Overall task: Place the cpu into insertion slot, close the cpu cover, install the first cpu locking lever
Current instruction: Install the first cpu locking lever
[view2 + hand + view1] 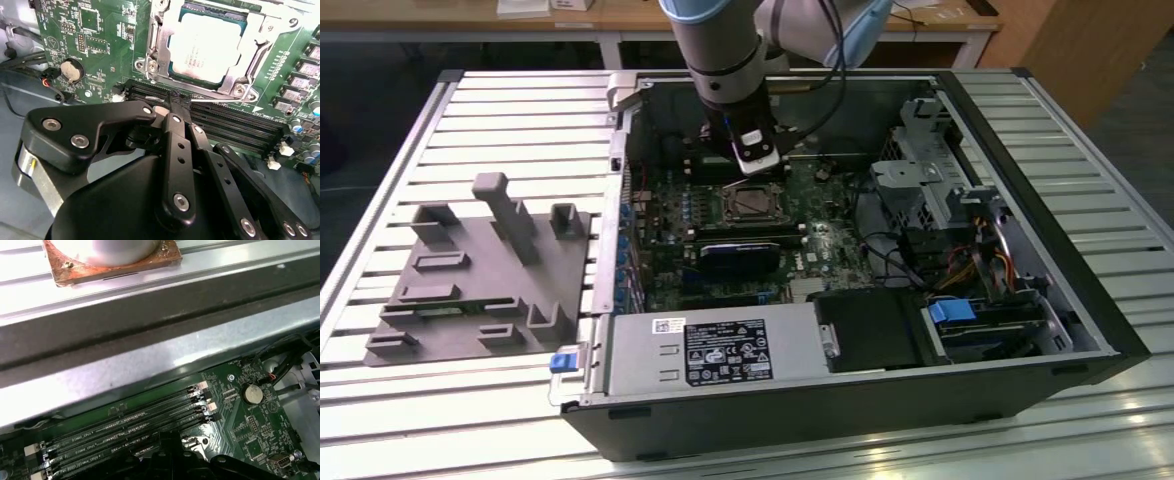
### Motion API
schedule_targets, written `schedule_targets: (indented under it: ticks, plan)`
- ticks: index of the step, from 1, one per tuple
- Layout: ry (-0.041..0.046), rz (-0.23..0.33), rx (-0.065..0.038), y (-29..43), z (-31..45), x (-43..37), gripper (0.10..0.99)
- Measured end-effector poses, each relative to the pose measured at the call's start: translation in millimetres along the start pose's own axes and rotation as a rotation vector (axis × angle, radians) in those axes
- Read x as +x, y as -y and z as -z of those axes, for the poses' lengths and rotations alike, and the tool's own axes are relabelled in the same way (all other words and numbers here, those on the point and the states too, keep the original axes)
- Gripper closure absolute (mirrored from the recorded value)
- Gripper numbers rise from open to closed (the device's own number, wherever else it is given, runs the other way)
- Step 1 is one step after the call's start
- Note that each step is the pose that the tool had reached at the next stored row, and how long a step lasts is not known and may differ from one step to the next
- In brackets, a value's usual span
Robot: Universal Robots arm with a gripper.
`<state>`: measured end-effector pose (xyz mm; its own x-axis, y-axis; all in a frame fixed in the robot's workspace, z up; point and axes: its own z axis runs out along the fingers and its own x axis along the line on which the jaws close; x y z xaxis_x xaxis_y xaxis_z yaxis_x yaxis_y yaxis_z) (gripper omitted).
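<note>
Second wrist view: cpu (207, 47) seated in socket, cpu cover (160, 50) closed over it; gripper (177, 106) at 6 o'clock, jaws clenched, empty

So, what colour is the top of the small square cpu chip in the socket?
Dull silver-grey metal cpu chip, clearest in the second wrist view.

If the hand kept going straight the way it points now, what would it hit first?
Most likely the memory slots beside the socket: in the second wrist view the hand tips sit just over them, short of the cpu. Depth is uncertain.
</note>
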<state>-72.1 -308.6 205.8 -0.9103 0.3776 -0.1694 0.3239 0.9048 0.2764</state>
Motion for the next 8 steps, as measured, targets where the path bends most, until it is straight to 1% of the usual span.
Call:
schedule_targets:
  ticks: [8]
  plan:
    - [0.0119,-0.032,0.011,-3.4,-1.9,1.8,0.984]
